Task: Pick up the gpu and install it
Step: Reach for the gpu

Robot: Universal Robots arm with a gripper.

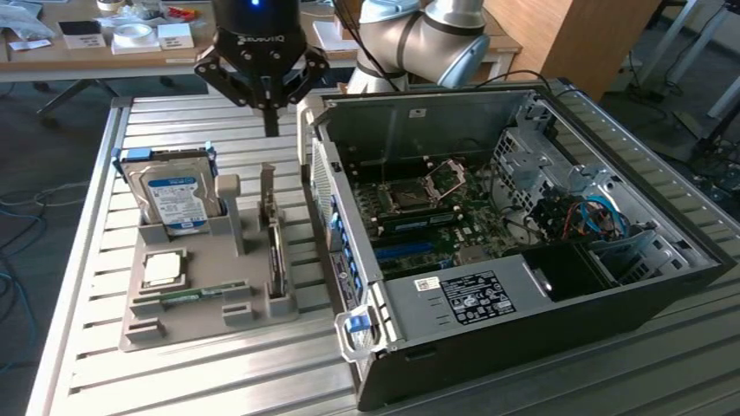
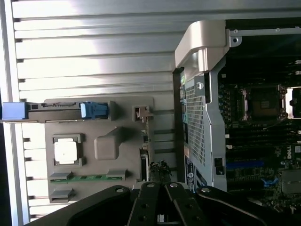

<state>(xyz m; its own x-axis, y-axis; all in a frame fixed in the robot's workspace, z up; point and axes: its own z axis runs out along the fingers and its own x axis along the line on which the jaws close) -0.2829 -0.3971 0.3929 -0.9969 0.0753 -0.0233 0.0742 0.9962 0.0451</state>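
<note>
Exterior view: hard drive (image 1: 173, 198) near gpu (image 1: 274, 247)

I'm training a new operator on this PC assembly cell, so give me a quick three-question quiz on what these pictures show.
1. Multiple choice: where is the gpu?
A) standing on edge in a slot of the grey tray
B) seated inside the computer case
C) lying flat on the slatted table
2. True or false: the tool is shut, holds nothing, and hangs above the gpu's end without touching it.
3. Fill in: the silver part with a blue-white label, standing upright in the tray, is the ____.

Key: 1 A; 2 true; 3 hard drive.
</note>
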